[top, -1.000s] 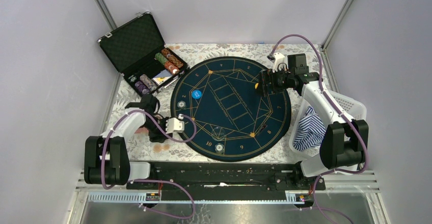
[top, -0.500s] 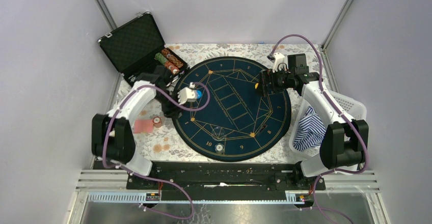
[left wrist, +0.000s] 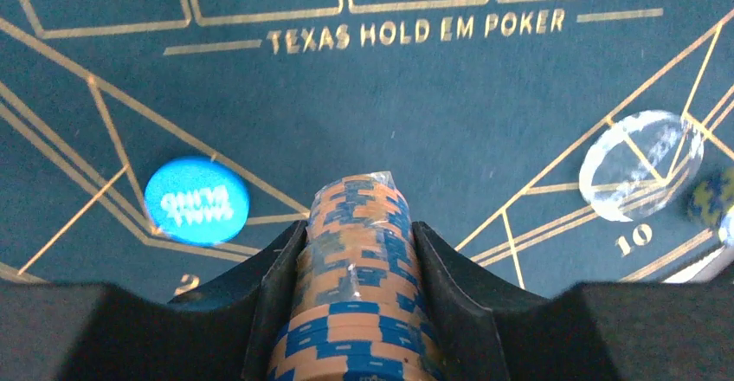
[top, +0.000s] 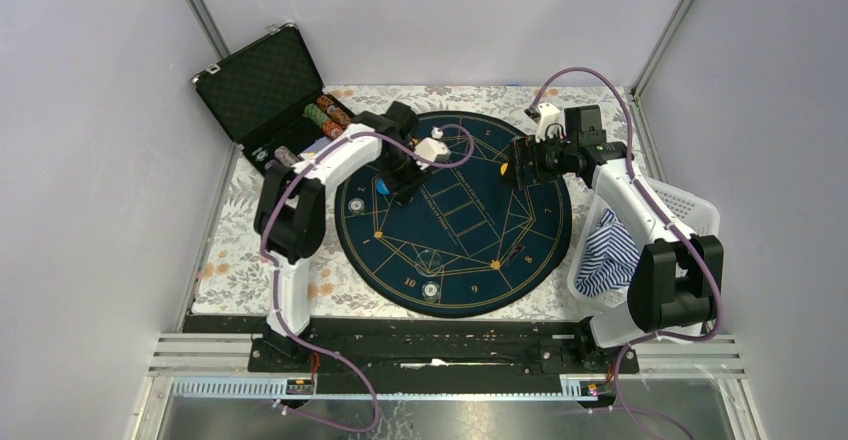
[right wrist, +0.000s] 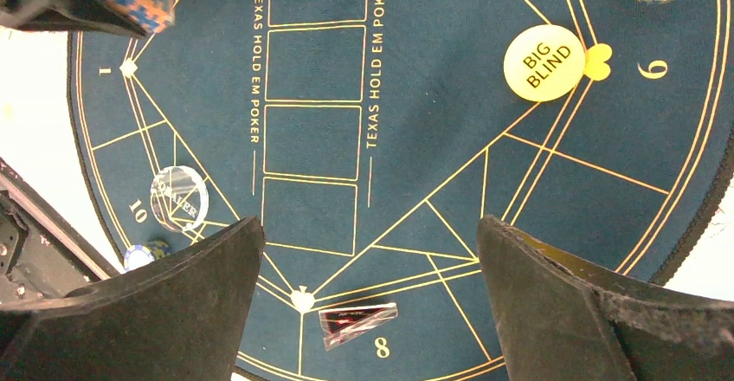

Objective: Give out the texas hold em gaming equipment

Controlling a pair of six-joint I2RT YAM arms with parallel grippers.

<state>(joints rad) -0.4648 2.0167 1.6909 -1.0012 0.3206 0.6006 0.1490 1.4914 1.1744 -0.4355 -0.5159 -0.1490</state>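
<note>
A: We've got the left gripper (left wrist: 359, 247) clamped on an orange chip stack (left wrist: 353, 312), over the mat (left wrist: 415, 104), near the blue button (left wrist: 196, 200).

B: Our right gripper (right wrist: 370, 268) hangs wide, empty. The yellow button (right wrist: 544, 62) is down too; more chips (top: 330, 117) wait in the case (top: 255, 80).

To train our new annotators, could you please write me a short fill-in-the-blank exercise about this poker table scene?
The ____ arm holds the chip stack in its fingers.
The yellow disc reads ____ BLIND.
The blue disc lies by the number ____ on the mat.
The right arm's fingers stand ____, holding nothing.
Missing words: left; BIG; 2; open.
</note>
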